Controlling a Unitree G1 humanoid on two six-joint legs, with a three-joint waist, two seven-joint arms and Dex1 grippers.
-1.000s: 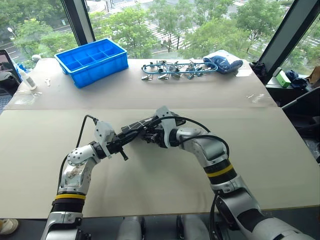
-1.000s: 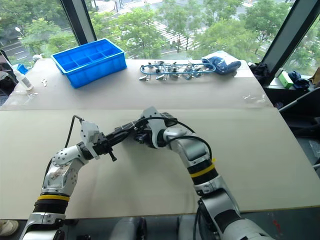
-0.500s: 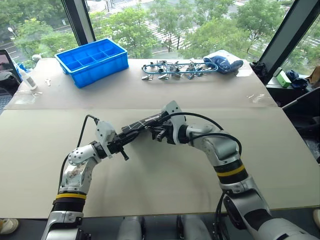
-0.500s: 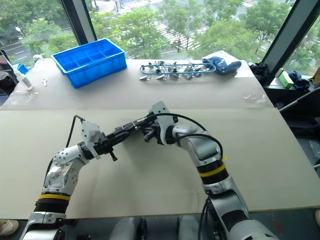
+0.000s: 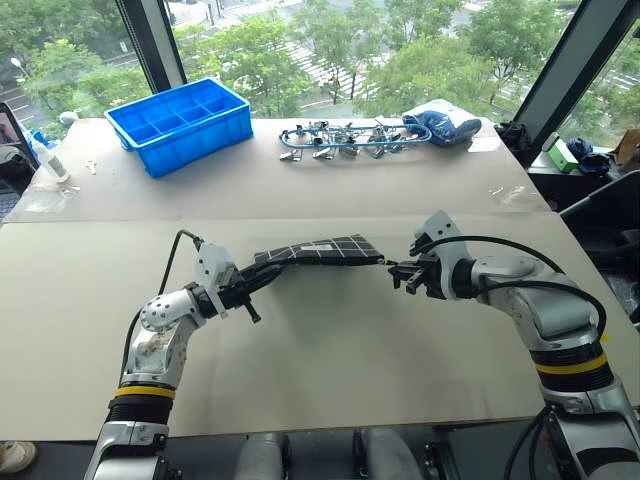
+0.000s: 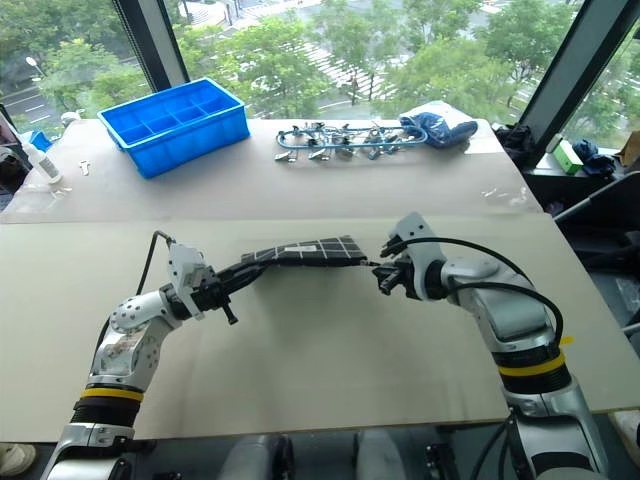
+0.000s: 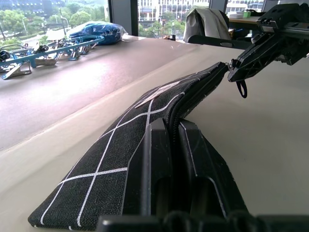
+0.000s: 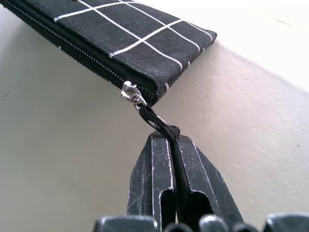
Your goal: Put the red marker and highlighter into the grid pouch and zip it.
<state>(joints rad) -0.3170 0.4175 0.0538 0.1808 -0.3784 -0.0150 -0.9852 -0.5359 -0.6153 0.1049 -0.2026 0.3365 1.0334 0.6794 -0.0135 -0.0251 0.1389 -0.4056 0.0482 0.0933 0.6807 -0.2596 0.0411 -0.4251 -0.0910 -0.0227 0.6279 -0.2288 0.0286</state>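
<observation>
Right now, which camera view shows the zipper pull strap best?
The right wrist view: the zipper pull strap runs from the slider at the grid pouch corner into the shut right gripper. The left wrist view shows it distant; in both eye views it is barely discernible.

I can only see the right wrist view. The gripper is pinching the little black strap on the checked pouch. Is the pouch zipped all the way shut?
Observer: Yes. The zipper pull sits at the end of the grid pouch, by the right gripper.
Operator: Who holds the other end?
Observer: The left gripper, shut on that end.
Operator: Is it lying on the table?
Observer: No, it hangs between both grippers above the table.
Operator: Any pens left out?
Observer: I cannot see any on the table.
</observation>
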